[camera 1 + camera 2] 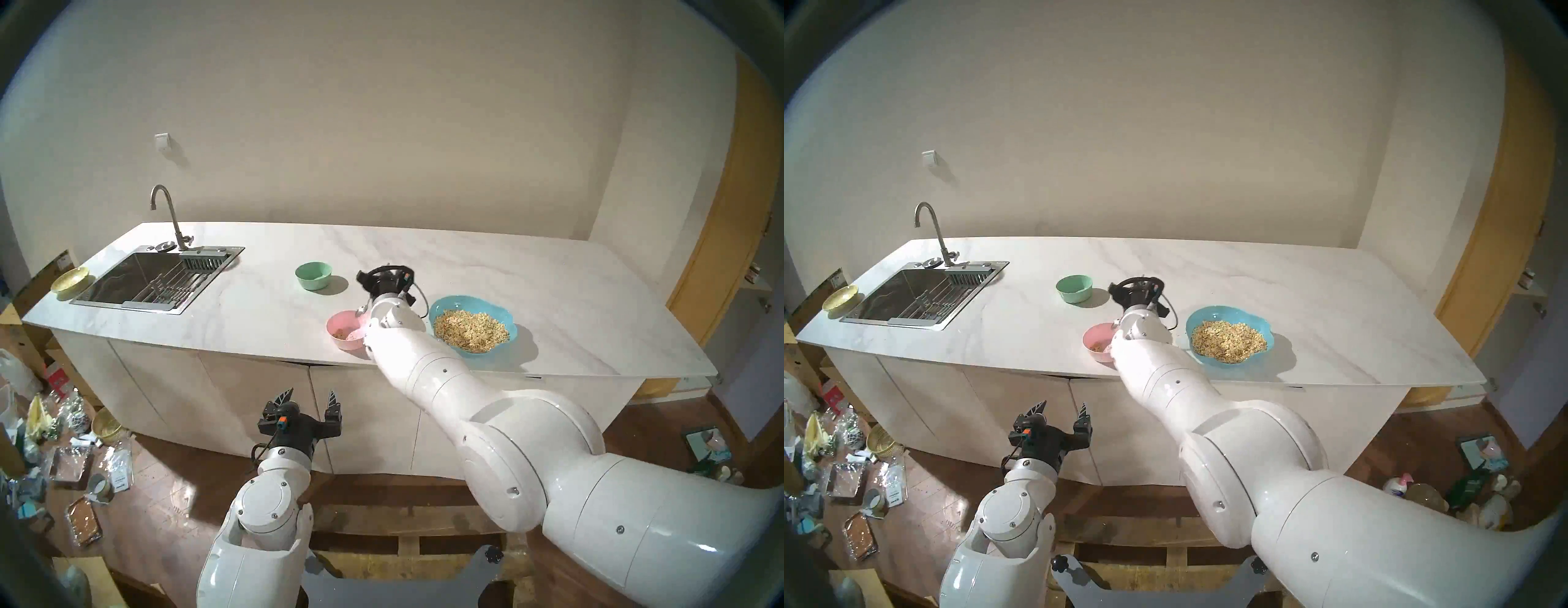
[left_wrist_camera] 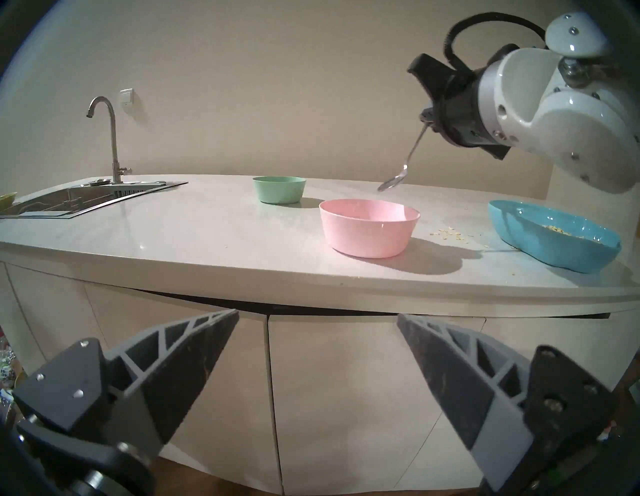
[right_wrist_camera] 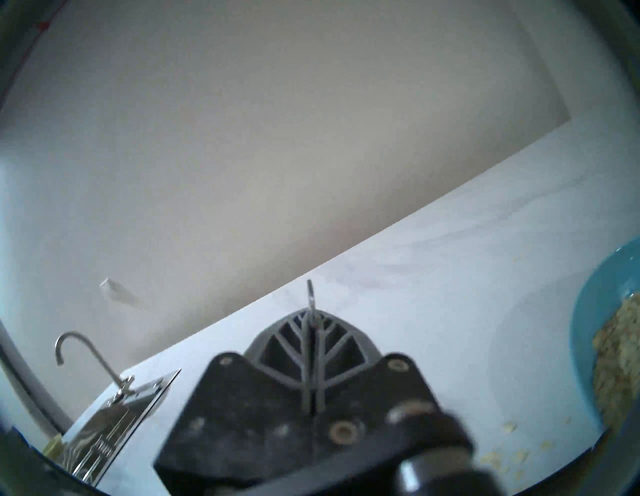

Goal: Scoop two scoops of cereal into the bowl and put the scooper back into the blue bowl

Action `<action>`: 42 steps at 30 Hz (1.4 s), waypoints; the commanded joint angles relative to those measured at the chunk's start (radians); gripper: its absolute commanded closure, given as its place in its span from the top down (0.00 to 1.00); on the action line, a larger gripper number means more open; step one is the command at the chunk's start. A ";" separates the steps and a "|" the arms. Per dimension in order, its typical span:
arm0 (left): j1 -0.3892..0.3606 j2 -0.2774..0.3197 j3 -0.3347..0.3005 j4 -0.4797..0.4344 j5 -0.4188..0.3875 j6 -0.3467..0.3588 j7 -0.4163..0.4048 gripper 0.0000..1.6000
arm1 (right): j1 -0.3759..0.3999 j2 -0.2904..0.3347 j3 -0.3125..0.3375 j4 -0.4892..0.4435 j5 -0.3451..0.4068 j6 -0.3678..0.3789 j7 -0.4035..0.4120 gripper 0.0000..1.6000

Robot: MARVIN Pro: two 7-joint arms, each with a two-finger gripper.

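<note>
My right gripper (image 2: 426, 119) is shut on the handle of the scooper (image 2: 398, 176), a slim silver spoon. The spoon slants down, and its head hangs just above the far rim of the pink bowl (image 2: 369, 228). The right wrist view shows the fingers (image 3: 304, 346) pressed together with the handle tip (image 3: 309, 294) poking out. The pink bowl (image 1: 343, 329) has a little cereal in its bottom. To its right, the blue bowl (image 1: 441, 308) holds a heap of cereal (image 1: 471, 331). My left gripper (image 1: 309, 397) hangs open and empty below the counter's front edge.
Loose flakes (image 2: 450, 233) lie on the counter between the pink and blue bowls. A mint-green bowl (image 1: 313, 276) stands behind the pink one. The sink (image 1: 152, 276) with its faucet (image 1: 167, 212) and a yellow dish (image 1: 70, 280) are at the far left. Clutter covers the floor at left.
</note>
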 commanded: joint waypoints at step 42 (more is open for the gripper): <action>-0.006 0.000 0.003 -0.026 -0.002 -0.006 -0.004 1.00 | -0.408 0.469 0.187 -0.628 0.074 0.167 0.022 0.00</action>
